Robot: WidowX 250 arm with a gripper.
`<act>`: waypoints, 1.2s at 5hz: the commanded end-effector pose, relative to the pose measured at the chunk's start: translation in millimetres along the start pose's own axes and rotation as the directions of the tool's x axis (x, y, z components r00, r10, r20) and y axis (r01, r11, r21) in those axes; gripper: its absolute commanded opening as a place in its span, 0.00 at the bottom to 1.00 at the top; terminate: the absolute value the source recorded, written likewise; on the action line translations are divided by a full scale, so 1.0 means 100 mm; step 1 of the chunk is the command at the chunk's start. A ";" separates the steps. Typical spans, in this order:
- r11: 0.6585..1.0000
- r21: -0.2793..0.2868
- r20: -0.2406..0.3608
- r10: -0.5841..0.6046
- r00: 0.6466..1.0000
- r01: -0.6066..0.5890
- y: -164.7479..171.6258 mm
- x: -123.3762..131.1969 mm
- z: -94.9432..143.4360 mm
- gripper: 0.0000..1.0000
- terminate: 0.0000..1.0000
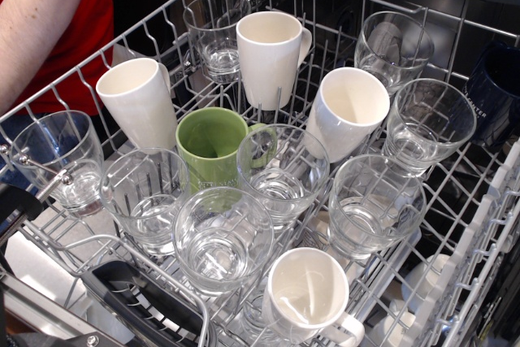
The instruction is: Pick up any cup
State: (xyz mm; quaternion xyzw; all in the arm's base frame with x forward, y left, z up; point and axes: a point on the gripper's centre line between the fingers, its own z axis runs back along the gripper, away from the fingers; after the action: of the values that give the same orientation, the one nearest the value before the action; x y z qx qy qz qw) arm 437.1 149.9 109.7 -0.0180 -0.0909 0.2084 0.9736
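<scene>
Several cream-white ceramic cups stand in a wire dishwasher rack (455, 266). One cup (272, 54) is upright at the back middle. Another (140, 99) leans at the left. A third (348, 111) tilts at centre right. A fourth (309, 290) lies tilted at the front, its handle at the lower right. A black ribbed part of the rack (134, 302) shows at the bottom left, at the rack's front edge and apart from every cup. No part of my gripper is in view.
A green mug (211, 148) sits mid-rack among several clear glass tumblers, such as one at the front (221, 241). A dark blue mug (496, 91) is at the right edge. A person's arm (32, 22) in a red shirt is at the upper left.
</scene>
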 end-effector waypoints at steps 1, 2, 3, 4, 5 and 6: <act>1.000 0.000 0.000 0.000 1.000 0.000 0.00 0.00 0.00 1.00 0.00; 0.996 -0.029 0.068 0.083 0.994 -0.081 0.03 -0.02 -0.10 1.00 0.00; 0.987 -0.044 0.125 0.160 0.979 -0.156 0.02 -0.01 -0.22 1.00 0.00; 0.978 -0.083 0.174 0.201 0.964 -0.189 -0.01 0.07 -0.30 1.00 0.00; 0.973 -0.083 0.207 0.229 0.951 -0.217 -0.09 0.18 -0.35 1.00 0.00; 0.962 -0.070 0.227 0.273 0.935 -0.264 -0.16 0.27 -0.41 1.00 0.00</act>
State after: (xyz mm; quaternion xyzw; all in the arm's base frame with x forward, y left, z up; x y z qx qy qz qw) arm 465.4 143.7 42.0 -0.0134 -0.1682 0.3437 0.9238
